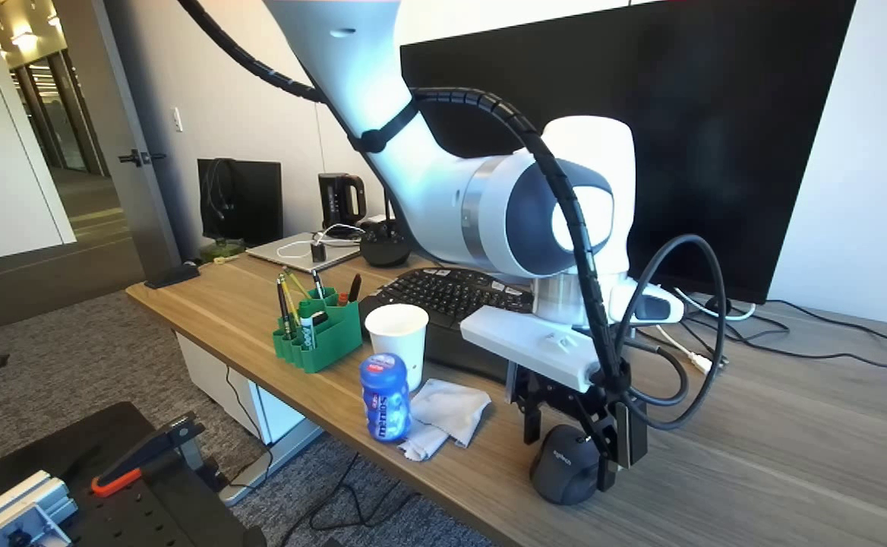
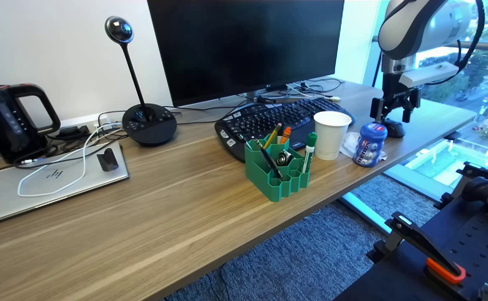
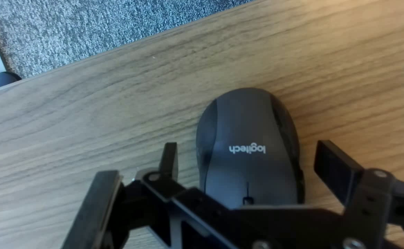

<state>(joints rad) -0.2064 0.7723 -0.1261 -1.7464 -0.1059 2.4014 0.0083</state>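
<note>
The dark Logitech mouse (image 3: 248,148) rests on the table (image 3: 84,121) between the fingers (image 3: 337,171), which stand wide apart with no visible contact. The step in hand looks like alignment around it; gripping would call for both fingers to come in evenly on its sides. Outward from the mouse stand a lidded Mentos bottle (image 1: 386,399), a paper cup (image 2: 329,138), its bottom hidden, and, farthest from it, a green organizer (image 2: 257,171) holding a pencil (image 2: 272,136), black pen (image 2: 270,161) and green-capped marker (image 2: 308,152).
</note>
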